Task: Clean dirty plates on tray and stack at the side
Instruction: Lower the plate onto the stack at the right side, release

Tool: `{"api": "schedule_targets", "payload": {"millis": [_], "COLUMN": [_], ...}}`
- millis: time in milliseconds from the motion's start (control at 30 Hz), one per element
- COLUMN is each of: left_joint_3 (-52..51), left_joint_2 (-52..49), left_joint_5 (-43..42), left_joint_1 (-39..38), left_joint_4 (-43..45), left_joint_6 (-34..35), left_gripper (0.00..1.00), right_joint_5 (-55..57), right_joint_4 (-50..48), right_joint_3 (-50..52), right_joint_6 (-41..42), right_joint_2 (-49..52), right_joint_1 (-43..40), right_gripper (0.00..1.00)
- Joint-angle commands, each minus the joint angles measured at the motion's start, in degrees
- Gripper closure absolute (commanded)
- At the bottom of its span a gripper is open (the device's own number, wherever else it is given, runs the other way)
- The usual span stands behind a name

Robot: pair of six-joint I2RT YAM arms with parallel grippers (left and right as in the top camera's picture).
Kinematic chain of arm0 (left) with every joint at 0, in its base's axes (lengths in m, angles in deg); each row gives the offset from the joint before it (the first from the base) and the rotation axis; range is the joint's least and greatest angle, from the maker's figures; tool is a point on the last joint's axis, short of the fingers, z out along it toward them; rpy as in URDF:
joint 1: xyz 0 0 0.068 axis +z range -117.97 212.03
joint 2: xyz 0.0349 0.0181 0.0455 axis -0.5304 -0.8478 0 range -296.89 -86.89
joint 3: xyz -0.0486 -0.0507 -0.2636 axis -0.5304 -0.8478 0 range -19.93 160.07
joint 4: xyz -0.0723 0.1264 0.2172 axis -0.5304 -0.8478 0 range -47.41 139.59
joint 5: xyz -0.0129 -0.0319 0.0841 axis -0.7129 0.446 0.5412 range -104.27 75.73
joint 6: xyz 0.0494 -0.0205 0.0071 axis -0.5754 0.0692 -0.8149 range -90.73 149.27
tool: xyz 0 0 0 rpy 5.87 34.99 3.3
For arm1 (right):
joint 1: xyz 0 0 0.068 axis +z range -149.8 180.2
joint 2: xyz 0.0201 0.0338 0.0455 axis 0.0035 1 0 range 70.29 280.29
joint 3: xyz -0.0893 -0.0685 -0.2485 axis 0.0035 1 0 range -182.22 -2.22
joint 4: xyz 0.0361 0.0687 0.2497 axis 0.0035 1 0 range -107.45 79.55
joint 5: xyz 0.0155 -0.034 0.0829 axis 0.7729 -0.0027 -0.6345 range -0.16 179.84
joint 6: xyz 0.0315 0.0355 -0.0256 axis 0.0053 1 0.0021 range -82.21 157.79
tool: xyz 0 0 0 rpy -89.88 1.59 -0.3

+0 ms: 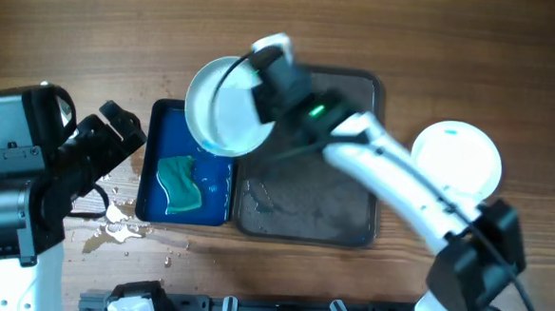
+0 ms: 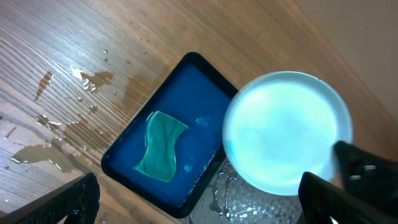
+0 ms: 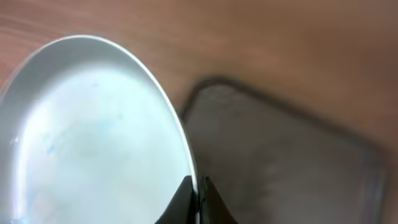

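My right pincer (image 1: 262,90) is clamped on the rim of a round, shallow white plate (image 1: 221,107). Its fingers (image 3: 186,199) are pinched tight against the edge in the wrist view. The white plate is held off the worktop (image 1: 75,31) and stretches away from that pincer toward my left arm. Its face shows a pale blue film with a few faint blue flecks.

Directly under the right pincer lies the large dark brown-grey tray (image 1: 341,216), rectangular with rounded corners and a raised rim. Its floor is wet and beaded with droplets. The far edge of the held plate, the side away from the pincer, overhangs a corner of a smaller glossy blue tray (image 1: 159,145) that sits just beside the dark one. A crumpled teal cloth (image 1: 179,185) lies inside the blue tray.

Well behind the right pincer, beside the arm's forearm, a second white plate (image 1: 458,160) rests on the worktop outside the dark brown-grey tray.

My left pincer (image 1: 119,133) hangs spread wide with nothing in it, near the blue tray's outer long side. Small puddles (image 1: 122,225) glisten on the wood close beside it.
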Motion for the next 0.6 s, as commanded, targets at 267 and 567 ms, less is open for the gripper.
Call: {"api": "schedule_targets", "payload": {"millis": [267, 567], "left_joint_3": [0.6, 0.7], "left_joint_2": [-0.1, -0.1], "left_joint_5": [0.1, 0.1], "left_joint_1": [0.1, 0.1], "left_joint_4": [0.1, 0.1], "left_joint_6": [-0.4, -0.4], "left_gripper": [0.00, 0.00], "right_joint_5": [-15.5, -21.9], "right_joint_4": [25.1, 17.3], "right_joint_3": [9.0, 30.7], "right_joint_6": [8.2, 3.4], "right_joint_2": [-15.9, -14.3], "right_joint_1": [-58.0, -76.6], "right_gripper": [0.96, 0.72]}}
